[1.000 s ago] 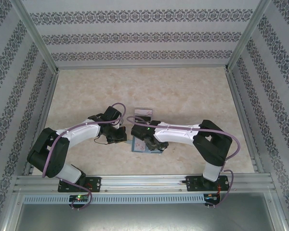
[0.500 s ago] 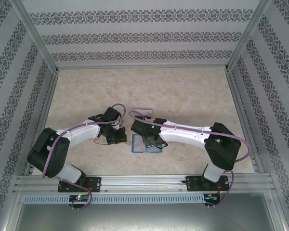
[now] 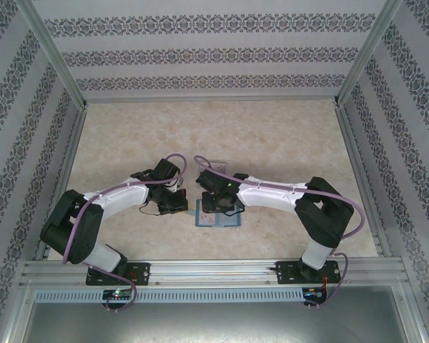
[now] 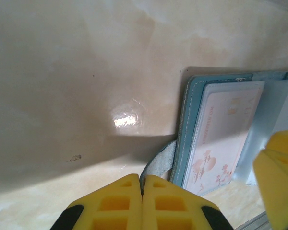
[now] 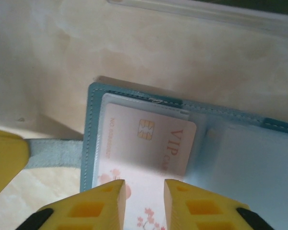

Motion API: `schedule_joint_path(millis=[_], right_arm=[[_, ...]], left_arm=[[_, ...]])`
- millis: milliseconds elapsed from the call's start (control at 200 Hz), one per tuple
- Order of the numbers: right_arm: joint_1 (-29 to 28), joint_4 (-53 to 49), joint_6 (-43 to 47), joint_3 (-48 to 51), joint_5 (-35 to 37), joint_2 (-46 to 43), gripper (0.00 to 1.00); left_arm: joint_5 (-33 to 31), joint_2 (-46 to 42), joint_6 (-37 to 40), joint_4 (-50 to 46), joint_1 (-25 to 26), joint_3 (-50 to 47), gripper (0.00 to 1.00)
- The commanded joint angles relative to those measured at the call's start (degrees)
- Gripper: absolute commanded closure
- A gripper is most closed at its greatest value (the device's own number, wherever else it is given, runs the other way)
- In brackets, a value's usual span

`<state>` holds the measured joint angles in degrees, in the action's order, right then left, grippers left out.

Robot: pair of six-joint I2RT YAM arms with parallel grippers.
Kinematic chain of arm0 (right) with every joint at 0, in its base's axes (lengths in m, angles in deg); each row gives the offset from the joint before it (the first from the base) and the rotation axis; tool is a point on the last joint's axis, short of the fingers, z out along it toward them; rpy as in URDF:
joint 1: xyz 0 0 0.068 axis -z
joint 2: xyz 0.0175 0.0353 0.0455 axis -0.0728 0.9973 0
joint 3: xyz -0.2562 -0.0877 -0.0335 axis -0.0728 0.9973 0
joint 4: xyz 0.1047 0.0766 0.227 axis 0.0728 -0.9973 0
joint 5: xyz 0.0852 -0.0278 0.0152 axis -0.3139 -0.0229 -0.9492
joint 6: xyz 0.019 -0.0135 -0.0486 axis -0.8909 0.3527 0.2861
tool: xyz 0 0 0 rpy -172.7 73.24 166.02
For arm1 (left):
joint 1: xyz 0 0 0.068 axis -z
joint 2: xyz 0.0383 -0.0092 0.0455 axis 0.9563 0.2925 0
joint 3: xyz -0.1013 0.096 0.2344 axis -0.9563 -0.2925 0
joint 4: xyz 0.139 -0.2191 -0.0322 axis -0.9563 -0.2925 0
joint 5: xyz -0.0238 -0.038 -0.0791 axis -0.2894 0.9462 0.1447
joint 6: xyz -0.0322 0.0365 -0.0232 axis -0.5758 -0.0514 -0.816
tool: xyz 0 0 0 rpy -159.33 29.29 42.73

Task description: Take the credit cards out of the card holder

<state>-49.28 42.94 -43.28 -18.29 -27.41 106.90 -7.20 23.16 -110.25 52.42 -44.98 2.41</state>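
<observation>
card (image 5: 149, 139) reads "vip"; left fingers (image 4: 120, 206) pinch tab (image 4: 161, 160); right fingers (image 5: 96, 201) narrowly apart

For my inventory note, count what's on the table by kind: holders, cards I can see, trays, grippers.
Card holder: 1
Cards showing: 2
Clear tray: 1
Grippers: 2, left gripper and right gripper
Total: 6
</observation>
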Motion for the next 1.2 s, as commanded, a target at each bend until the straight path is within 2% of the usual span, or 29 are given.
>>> schedule_joint_path(millis=[0, 180, 405, 699, 1094, 1194], right_arm=[[0.54, 2.93, -0.59, 1.49, -2.19, 1.15, 0.68], [1.15, 6.15, -1.29, 3.52, -3.94, 1.6, 0.67], [1.42, 5.15, -1.3, 4.2, -3.24, 2.08, 0.68], [1.42, 1.77, -0.67, 4.61, -0.25, 0.72, 0.58], [1.42, -0.32, -0.03, 4.38, 1.03, -0.05, 0.53], [1.43, 0.91, -0.16, 4.83, 0.31, -0.92, 0.52]], left_arm=[[0.38, -1.18, 0.06, -1.03, -0.32, -0.72, 0.98], [0.33, -1.03, -0.03, -1.13, -0.3, -0.45, 0.98], [0.02, -1.09, 0.13, -1.66, -0.28, -0.39, 0.98], [-0.44, -1.58, -0.12, -2.08, -0.3, -0.55, 0.99], [-1.44, -2.28, -0.38, -3.27, -0.26, -0.25, 0.99], [-1.93, -2.66, -0.41, -3.88, -0.29, 0.15, 0.93]])
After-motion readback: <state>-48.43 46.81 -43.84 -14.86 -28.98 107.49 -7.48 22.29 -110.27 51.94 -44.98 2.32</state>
